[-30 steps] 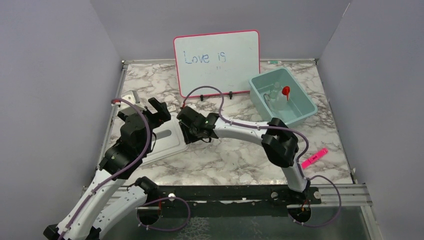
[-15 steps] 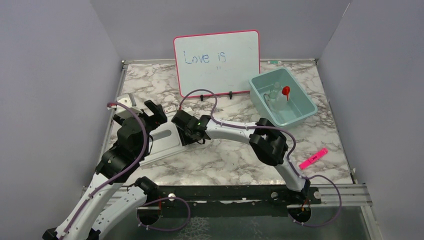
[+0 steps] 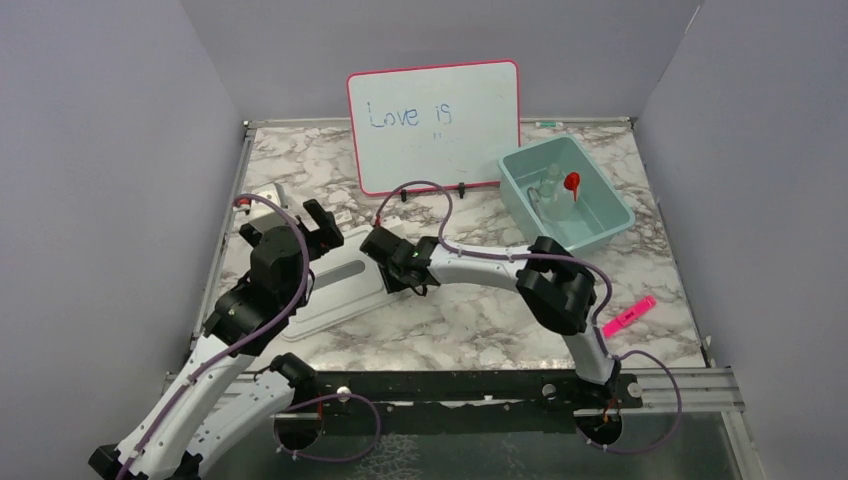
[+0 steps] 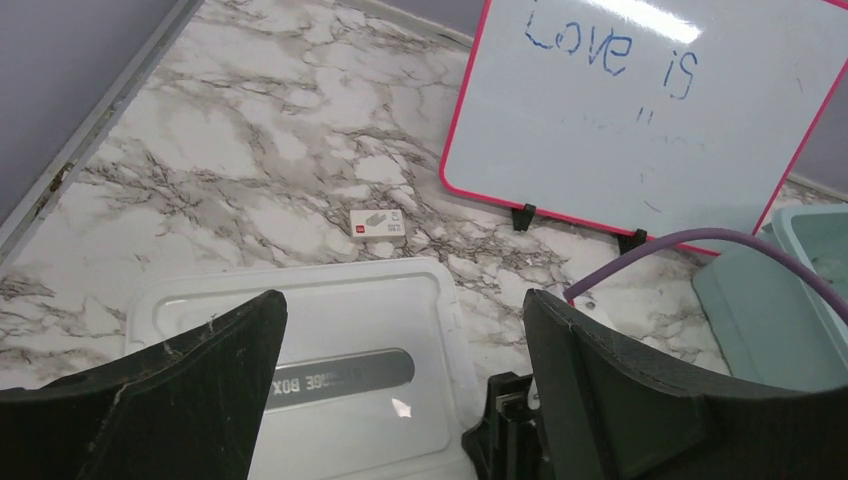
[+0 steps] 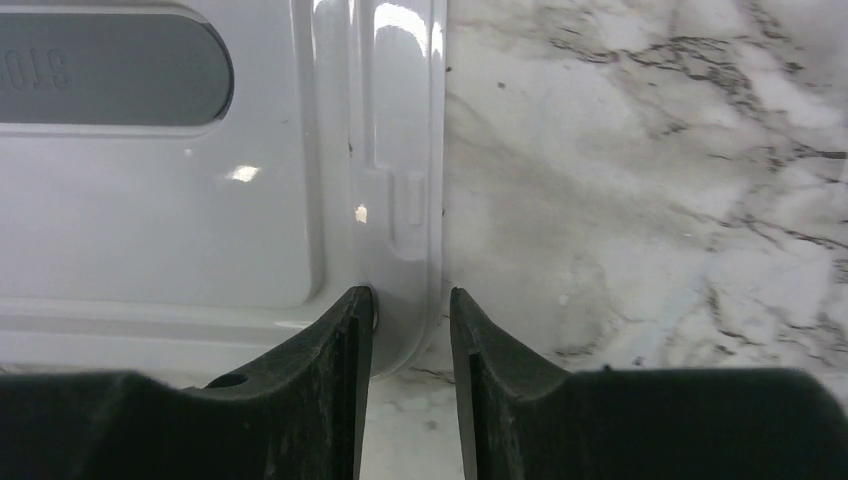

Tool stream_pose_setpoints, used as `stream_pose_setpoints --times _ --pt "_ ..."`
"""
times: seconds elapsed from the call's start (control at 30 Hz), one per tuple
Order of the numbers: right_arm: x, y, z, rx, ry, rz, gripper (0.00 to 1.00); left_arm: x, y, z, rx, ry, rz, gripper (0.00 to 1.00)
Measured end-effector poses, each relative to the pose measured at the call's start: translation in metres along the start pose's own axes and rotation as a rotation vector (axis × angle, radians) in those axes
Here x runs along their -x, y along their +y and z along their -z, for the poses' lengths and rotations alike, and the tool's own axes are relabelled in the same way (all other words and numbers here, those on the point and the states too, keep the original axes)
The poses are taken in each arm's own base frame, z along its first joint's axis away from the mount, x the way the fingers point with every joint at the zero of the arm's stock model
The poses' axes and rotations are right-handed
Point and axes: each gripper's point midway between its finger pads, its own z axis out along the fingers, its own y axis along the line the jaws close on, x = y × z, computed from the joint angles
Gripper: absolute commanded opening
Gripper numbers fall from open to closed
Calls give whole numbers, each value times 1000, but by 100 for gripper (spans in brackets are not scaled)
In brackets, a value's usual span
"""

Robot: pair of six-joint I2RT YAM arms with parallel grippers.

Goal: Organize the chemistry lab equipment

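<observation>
A clear little beaker (image 3: 553, 190) and a small red funnel (image 3: 572, 181) sit in the teal bin (image 3: 605, 225) at the back right. The sticks, brush and tweezers do not show. A white box lid (image 3: 330, 290) lies flat at the left. My right gripper (image 3: 382, 250) is shut on the lid's right rim (image 5: 405, 215); in the right wrist view the gripper (image 5: 412, 295) straddles that rim at its near corner. My left gripper (image 3: 295, 225) is open and empty above the lid's far left part; in the left wrist view it (image 4: 400, 300) frames the lid (image 4: 330, 330).
A pink-framed whiteboard (image 3: 435, 125) stands at the back centre. A pink marker (image 3: 628, 315) lies at the front right. A small white card (image 4: 379, 223) lies on the marble behind the lid. Grey walls close in the left, back and right.
My right gripper went left along the lid, then back right and nearer, and the lid shifted with it. My left gripper swung a little left, then back right.
</observation>
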Motion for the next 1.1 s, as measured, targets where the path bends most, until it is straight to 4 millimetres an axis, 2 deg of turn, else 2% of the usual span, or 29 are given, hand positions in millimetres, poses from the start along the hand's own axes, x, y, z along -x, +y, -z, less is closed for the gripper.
stream_pose_setpoints --times 0.07,0.13,0.3,0.47,0.63,0.73,0.83,0.97,1.1 --pt "-4 -17 5 -17 2 21 37 -4 -2 -1 -10 14 -6 91" --pt "-10 -42 12 -34 6 58 37 -9 -5 -3 -21 30 -13 91" --pt "-15 -97 22 -53 27 143 37 -33 -12 -10 -50 101 -49 92" --pt "-7 -136 20 -77 46 185 37 -66 -27 -20 -102 213 -96 94" --pt "-4 -161 26 -122 67 175 38 -118 -41 -34 -141 399 -191 94" --pt "-1 -163 35 -128 61 133 39 -148 -39 -42 -133 507 -238 88" --pt "7 -155 49 -108 29 47 39 -170 -30 -54 -106 615 -254 82" --pt "19 -136 65 -41 -27 -81 39 -181 -18 -79 -66 707 -241 68" --pt "13 -115 75 42 -47 -162 39 -193 -13 -107 -66 787 -278 59"
